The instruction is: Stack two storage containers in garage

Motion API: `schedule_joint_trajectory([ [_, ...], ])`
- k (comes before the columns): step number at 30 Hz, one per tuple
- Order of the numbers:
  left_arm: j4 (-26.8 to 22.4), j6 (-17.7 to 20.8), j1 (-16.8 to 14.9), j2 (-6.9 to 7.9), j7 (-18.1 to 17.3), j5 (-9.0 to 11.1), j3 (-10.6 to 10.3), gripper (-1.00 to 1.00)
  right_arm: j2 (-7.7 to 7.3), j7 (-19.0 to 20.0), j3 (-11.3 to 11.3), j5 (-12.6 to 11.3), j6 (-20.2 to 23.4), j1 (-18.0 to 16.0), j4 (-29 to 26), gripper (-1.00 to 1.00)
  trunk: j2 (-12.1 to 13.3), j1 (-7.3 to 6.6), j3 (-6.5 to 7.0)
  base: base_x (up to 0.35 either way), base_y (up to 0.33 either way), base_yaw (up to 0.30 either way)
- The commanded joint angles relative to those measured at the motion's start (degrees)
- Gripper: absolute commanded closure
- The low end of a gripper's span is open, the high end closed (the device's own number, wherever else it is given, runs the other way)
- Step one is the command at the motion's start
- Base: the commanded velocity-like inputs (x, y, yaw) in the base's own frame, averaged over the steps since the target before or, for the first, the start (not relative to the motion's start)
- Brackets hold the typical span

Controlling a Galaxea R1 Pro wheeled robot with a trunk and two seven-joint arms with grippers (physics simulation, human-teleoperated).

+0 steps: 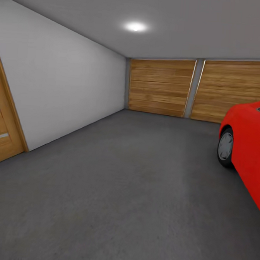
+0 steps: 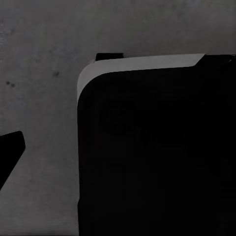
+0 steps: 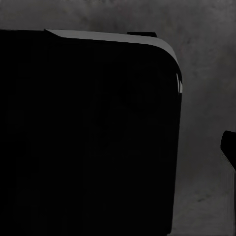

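I am standing in the garage facing its floor, wooden doors and car ahead, no container in sight and my tools open and empty, so next I am probably fetching a bin.

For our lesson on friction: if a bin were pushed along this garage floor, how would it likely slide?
The floor looks matte, rough concrete, so a bin would probably drag, not glide. It appears level, so things should stay put. Steer pushes away from the red car.
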Motion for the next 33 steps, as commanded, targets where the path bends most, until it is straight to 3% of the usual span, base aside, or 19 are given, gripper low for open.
schedule_joint_trajectory([
  [1, -0.01, -0.14, -0.01, 0.0, 0.01, 0.01, -0.01, -1.0, 0.03, 0.01, 0.03, 0.0, -0.28, -0.05, 0.12, -1.0, -0.03, 0.0, -0.05, 0.0, 0.0, 0.269],
  [33, -0.01, -0.14, -0.01, 0.0, 0.0, 0.01, -0.01, -1.0, -0.01, 0.01, -0.04, -0.14, -0.28, -0.05, 0.12, -1.0, -0.03, 0.0, -0.05, 0.0, 0.0, 0.269],
])
